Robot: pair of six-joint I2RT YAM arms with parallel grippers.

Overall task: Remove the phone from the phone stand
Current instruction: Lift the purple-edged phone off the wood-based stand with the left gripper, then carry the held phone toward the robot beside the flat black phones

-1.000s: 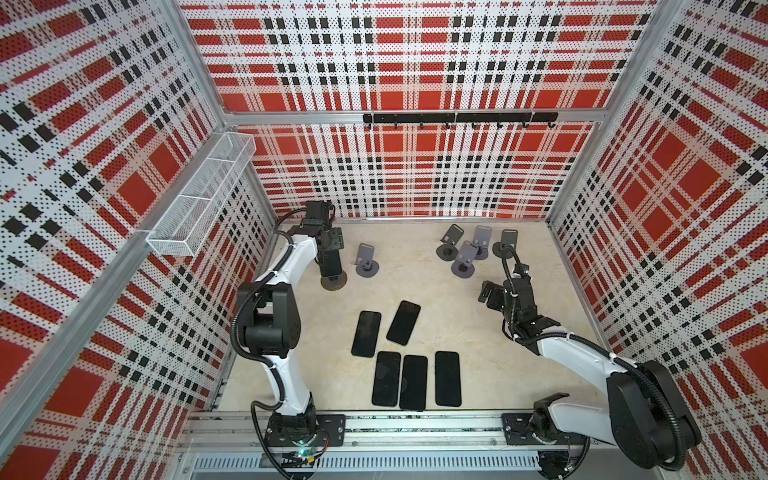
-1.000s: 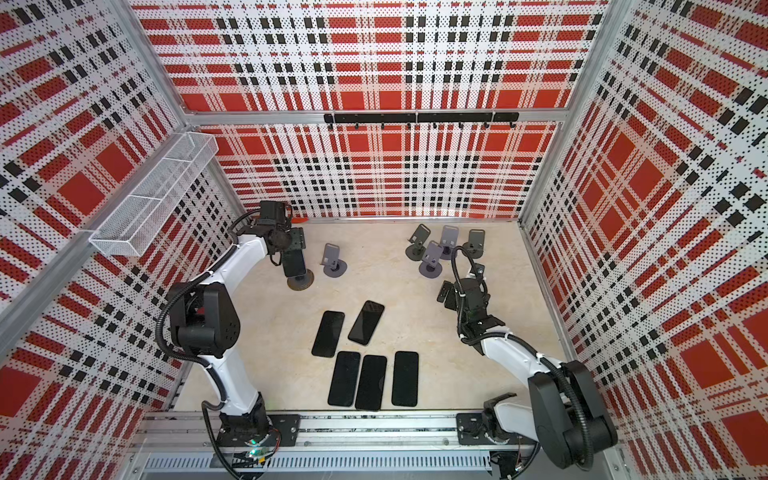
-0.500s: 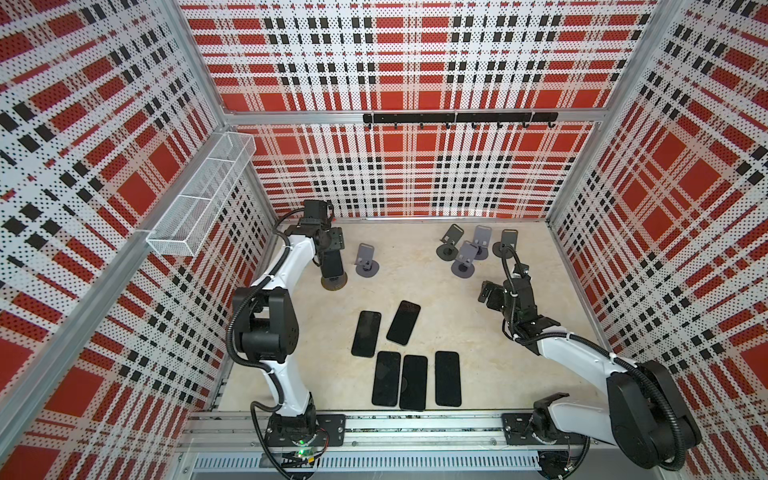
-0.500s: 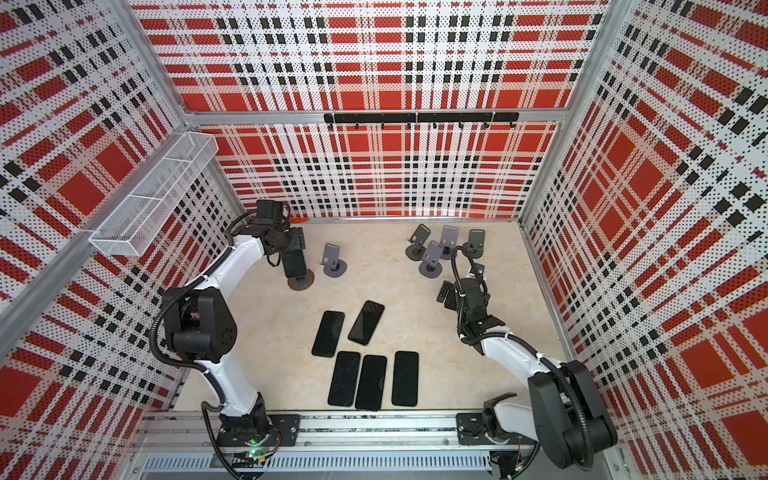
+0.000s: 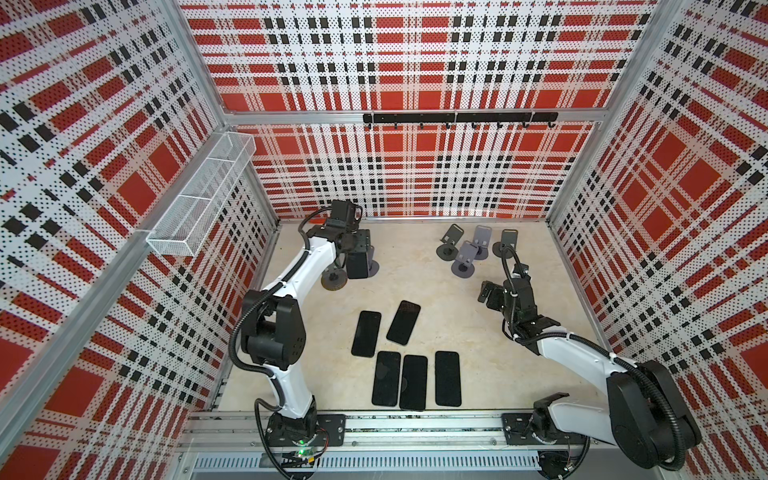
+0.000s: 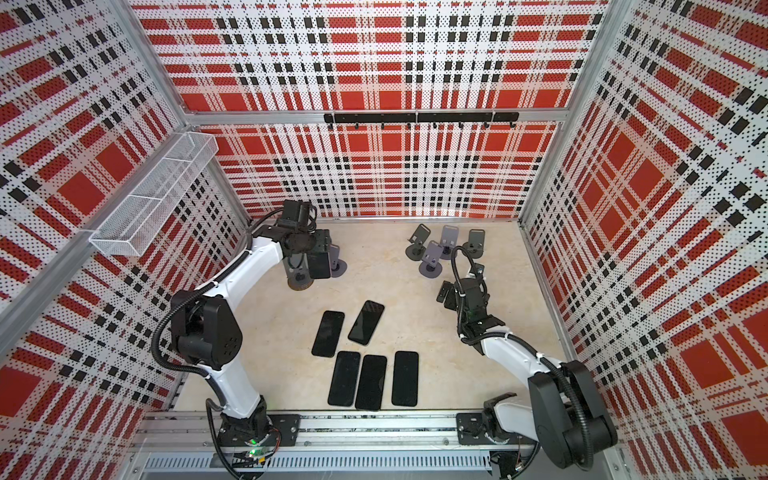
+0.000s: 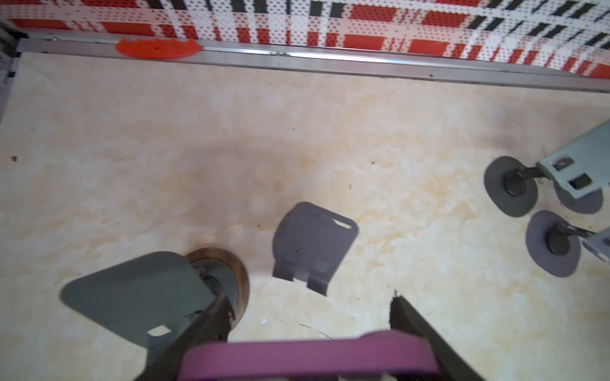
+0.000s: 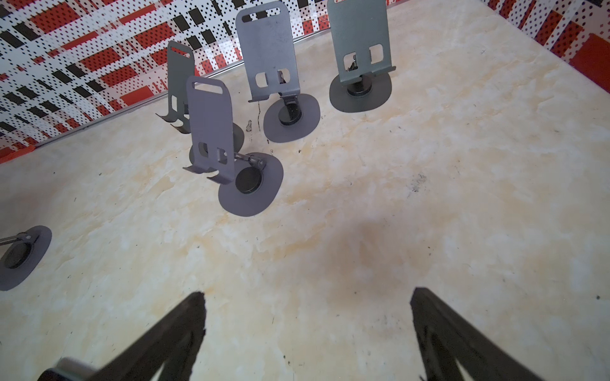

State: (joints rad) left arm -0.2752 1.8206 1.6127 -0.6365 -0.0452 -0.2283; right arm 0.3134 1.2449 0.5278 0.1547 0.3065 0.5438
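1. Fingers of the left gripper, black and wedge-shaped, clamped the phone by the edges of its matte purple case.
2. The phone hung above the table, off its stand and just beside it in both top views.
3. The right gripper hovered with its jaws spread wide and nothing between them.
4. The stand was a flat grey plate with rounded corners on a round base; a lilac stand of the same shape stood next to it.
5. Four more stands clustered at the back right, making six in all.
6. Five other phones, glossy black slabs, lay flat on the marbled beige table; the held one made six.
7. Since a second before, the phone had shifted rightward and now hid part of the lilac stand; the right gripper had not moved.
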